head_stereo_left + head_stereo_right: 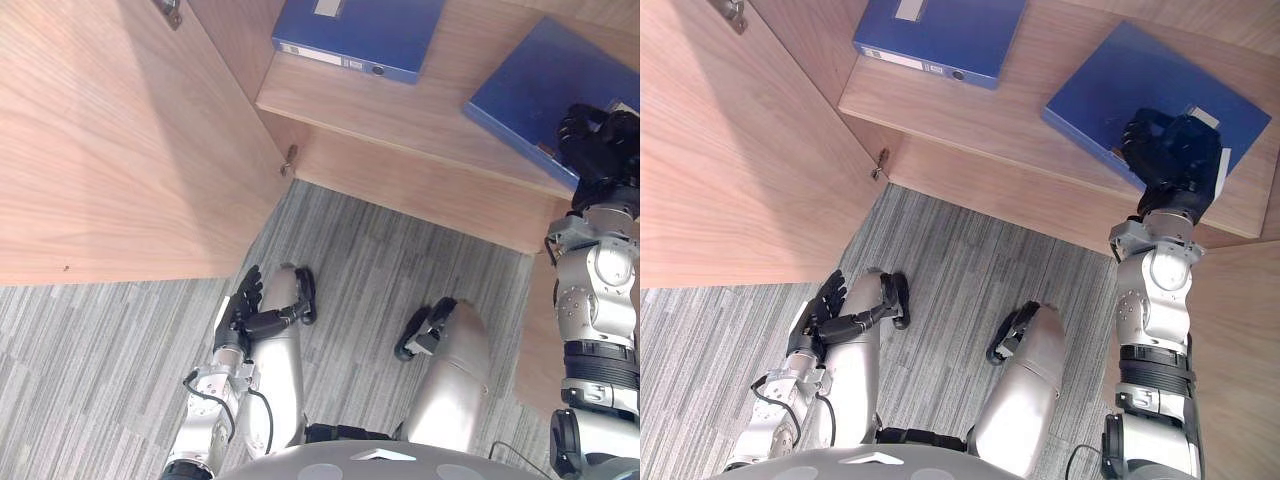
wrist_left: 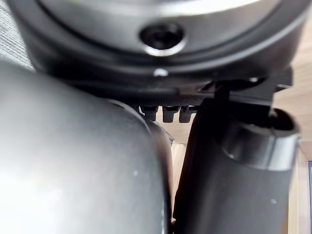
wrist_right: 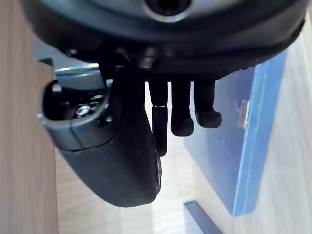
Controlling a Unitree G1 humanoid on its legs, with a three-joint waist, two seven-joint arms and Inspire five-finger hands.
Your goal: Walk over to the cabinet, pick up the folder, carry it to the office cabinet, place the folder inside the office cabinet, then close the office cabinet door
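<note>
**Right eye view: right hand over the near folder on the cabinet shelf**

Right eye view looks down into an open wooden cabinet. Its door [image 1: 720,150] stands swung out on the robot's left, with a small metal hinge [image 1: 880,163] at the inner corner below the shelf [image 1: 1020,100]. Two blue folders lie flat on that shelf, well apart. The far folder [image 1: 940,35] sits to the left with its labelled spine facing the robot. The near folder [image 1: 1140,85] lies at an angle on the right, its near edge close to the front edge of the shelf.

The right hand [image 1: 1170,155] is raised over the near corner of the near folder. In the right wrist view its fingers [image 3: 183,122] are curled in but not closed round anything — the blue cover shows just past them. Whether they touch the cover I cannot tell.

The left hand [image 1: 820,310] hangs low on the left, above the grey striped carpet [image 1: 960,250], its fingers relaxed and holding nothing.
</note>
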